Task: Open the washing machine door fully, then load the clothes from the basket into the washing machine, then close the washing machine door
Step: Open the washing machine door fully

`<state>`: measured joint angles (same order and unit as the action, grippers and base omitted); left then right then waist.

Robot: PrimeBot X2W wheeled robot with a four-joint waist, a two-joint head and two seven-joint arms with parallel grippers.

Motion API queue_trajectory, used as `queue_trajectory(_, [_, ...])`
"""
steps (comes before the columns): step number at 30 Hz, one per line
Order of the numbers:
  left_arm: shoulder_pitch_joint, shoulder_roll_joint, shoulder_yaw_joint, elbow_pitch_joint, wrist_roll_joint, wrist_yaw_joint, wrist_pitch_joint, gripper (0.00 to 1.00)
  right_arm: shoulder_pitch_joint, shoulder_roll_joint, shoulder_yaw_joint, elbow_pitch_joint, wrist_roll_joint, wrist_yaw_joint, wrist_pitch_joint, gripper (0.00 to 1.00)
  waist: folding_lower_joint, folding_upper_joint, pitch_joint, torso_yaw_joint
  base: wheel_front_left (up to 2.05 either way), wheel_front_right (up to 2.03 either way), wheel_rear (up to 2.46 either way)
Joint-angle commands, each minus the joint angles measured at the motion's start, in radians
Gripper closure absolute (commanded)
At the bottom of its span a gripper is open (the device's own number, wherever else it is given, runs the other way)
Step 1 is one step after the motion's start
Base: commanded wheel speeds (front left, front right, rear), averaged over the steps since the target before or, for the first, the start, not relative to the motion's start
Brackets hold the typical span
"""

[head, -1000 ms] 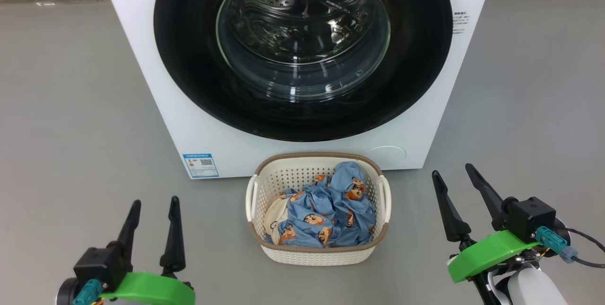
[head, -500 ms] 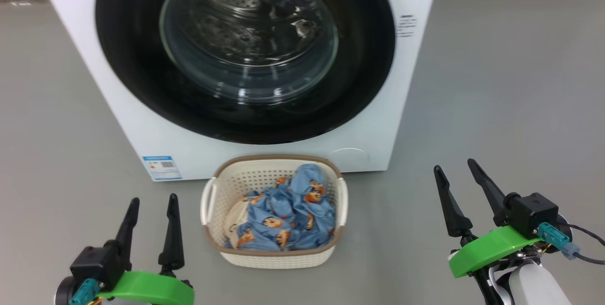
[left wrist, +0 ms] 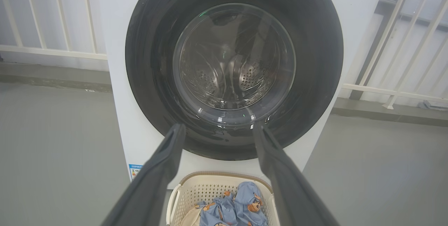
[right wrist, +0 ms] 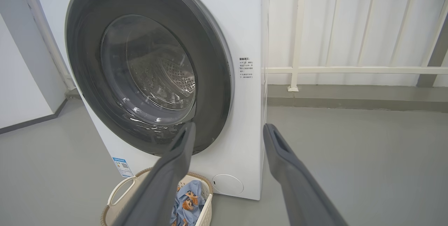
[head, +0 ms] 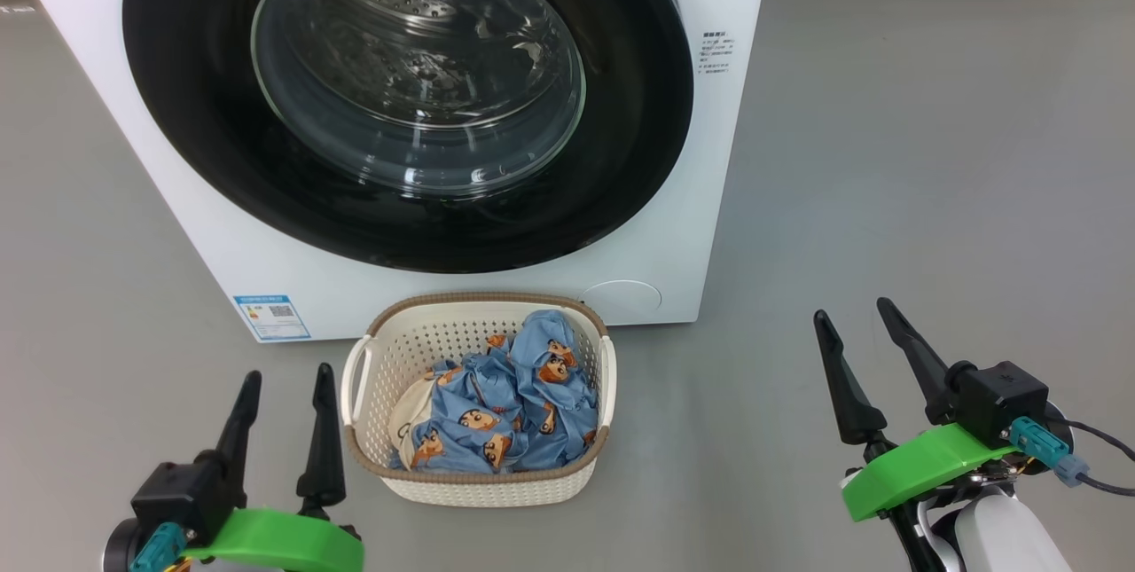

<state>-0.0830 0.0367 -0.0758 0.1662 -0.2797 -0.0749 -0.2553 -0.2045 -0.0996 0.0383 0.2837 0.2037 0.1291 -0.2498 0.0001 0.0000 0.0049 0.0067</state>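
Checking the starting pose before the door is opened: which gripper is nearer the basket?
Left. The left gripper is open just left of the basket; the right gripper, also open, is well off to its right.

A laundry area: a big white boxy front-loading washing machine (head: 683,235) stands on a smooth grey floor (head: 931,199), a cream perforated plastic basket (head: 483,490) of blue printed clothes (head: 497,412) before it, a white barred railing (right wrist: 350,69) behind.

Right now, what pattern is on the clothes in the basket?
Light blue clothes printed with orange-brown cartoon figures; clearest in the head view.
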Motion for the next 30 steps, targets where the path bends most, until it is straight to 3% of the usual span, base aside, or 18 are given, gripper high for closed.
queue_trajectory(1, [-0.041, 0.014, 0.034, -0.022, 0.002, 0.003, -0.006, 0.00, -0.032, -0.001, 0.021, -0.027, 0.016, 0.002, -0.012, 0.00, 0.0000, 0.0000, 0.000, 0.000, 0.00, 0.00, 0.00])
queue_trajectory(30, [-0.047, 0.014, 0.034, -0.009, 0.021, 0.012, -0.006, 0.00, -0.043, 0.001, 0.011, -0.023, 0.028, 0.002, -0.012, 0.00, 0.0000, 0.0000, 0.012, 0.003, 0.00, 0.00, 0.00])
